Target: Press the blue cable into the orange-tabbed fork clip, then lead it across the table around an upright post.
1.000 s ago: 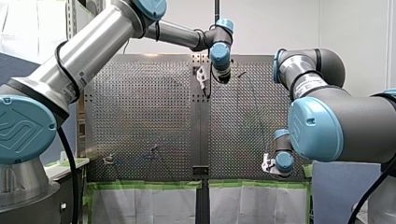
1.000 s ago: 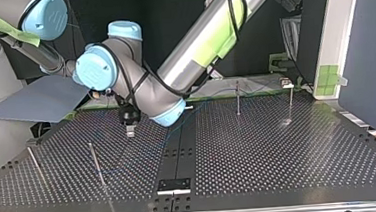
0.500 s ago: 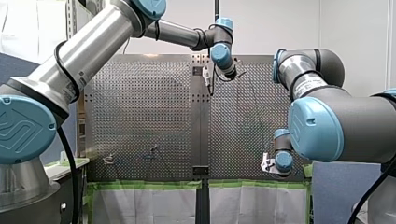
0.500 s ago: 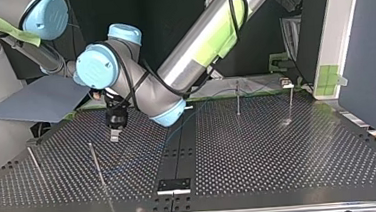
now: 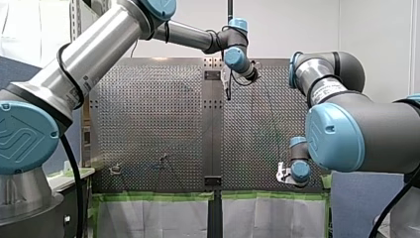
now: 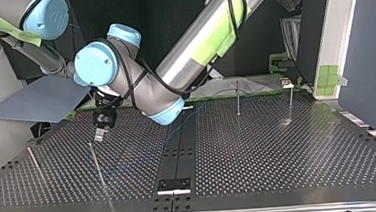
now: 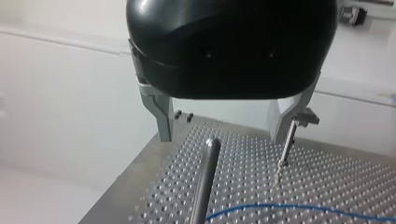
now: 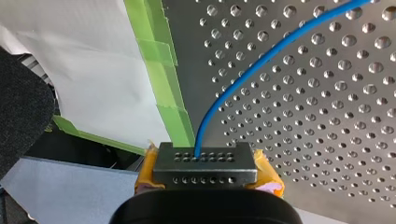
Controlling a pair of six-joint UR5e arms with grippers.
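Observation:
The blue cable runs over the perforated table into my right gripper, whose yellow pads are shut on a metal block at the cable's end near the table's green-taped edge. In the front view that gripper sits low at the right. My left gripper hangs open and empty just above a thin upright post, which stands between its metal fingers. Beyond the post a stretch of the cable lies on the plate. In the top view this gripper hovers over the post at the left.
A second post with a small clip head stands beside my left gripper's other finger. The top view shows two more posts at the back right and a slanted rod at the far left. Green tape lines the table edge.
My left gripper has swung toward the top view's left, to above the post. My right arm has stayed put, still gripping the block at the cable's end.

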